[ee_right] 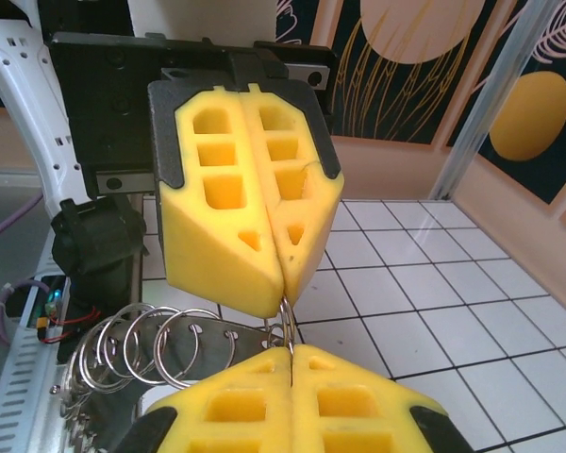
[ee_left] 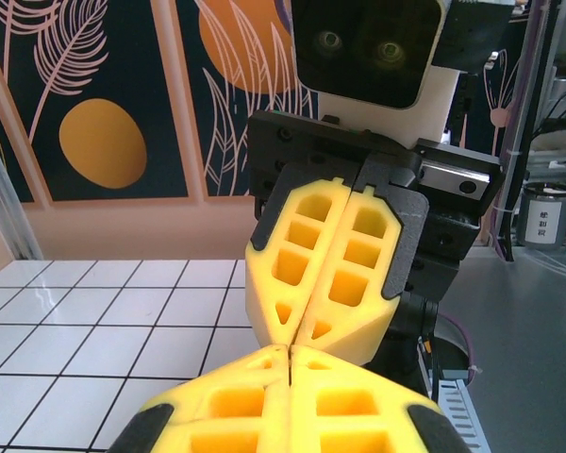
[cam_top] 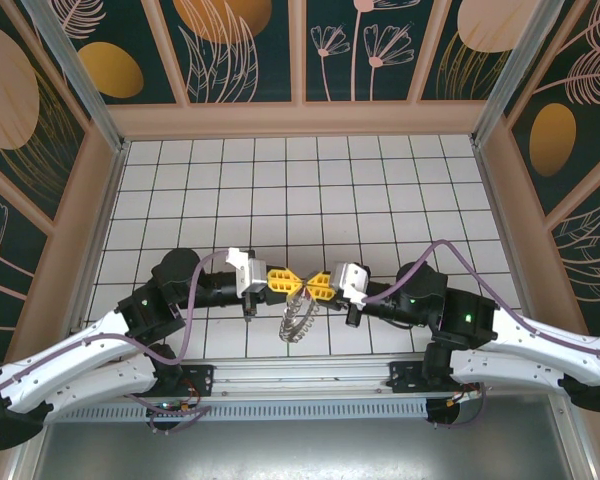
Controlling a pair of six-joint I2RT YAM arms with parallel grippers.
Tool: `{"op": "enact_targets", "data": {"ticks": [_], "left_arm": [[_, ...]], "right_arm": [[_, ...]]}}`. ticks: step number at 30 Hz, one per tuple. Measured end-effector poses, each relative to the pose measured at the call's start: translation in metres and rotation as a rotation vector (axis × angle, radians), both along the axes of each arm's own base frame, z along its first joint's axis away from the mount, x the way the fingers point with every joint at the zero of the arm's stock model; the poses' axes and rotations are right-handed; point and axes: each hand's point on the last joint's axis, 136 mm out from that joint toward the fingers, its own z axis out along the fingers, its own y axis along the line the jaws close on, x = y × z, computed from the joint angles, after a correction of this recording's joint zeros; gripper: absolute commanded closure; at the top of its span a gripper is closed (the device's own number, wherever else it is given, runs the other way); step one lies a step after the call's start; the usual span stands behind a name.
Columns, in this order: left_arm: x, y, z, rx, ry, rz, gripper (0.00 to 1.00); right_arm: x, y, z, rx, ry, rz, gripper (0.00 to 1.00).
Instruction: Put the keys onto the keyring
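My two grippers meet tip to tip above the near middle of the tiled floor. The left gripper (cam_top: 296, 281) and the right gripper (cam_top: 307, 284) both have their yellow fingers pressed together. In the right wrist view a thin wire loop (ee_right: 288, 324) runs from the seam of the right gripper (ee_right: 291, 354) up into the seam of the left gripper (ee_right: 281, 294). That loop belongs to the keyring (ee_right: 208, 336), a grey metal piece carrying several wire rings, which hangs below the tips (cam_top: 297, 320). In the left wrist view the left gripper (ee_left: 291, 355) touches the right gripper (ee_left: 298, 338). The keys are out of view.
A white tiled floor (cam_top: 300, 190) stretches away from the arms to wooden side walls (cam_top: 92, 220) and a back wall. A metal rail (cam_top: 300, 375) runs along the near edge between the arm bases. Purple cables (cam_top: 460, 265) loop over both arms.
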Motion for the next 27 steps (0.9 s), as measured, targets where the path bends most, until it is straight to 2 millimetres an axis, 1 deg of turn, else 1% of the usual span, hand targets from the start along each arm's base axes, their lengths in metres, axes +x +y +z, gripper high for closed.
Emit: {"op": "enact_targets", "data": {"ticks": [11,17,21,27], "left_arm": [[-0.001,0.001,0.001,-0.005,0.004,-0.006,1.00],[-0.001,0.004,0.005,-0.015,-0.003,0.006,1.00],[0.000,0.004,0.002,-0.011,0.000,0.014,1.00],[0.000,0.004,0.004,-0.016,-0.003,0.012,1.00]], "right_arm": [[0.000,0.000,0.000,0.001,0.000,0.002,1.00],[0.005,0.008,-0.011,-0.041,0.013,-0.014,1.00],[0.007,0.013,-0.014,-0.057,0.019,-0.016,1.00],[0.010,0.012,-0.015,-0.060,0.017,-0.032,1.00]]}}
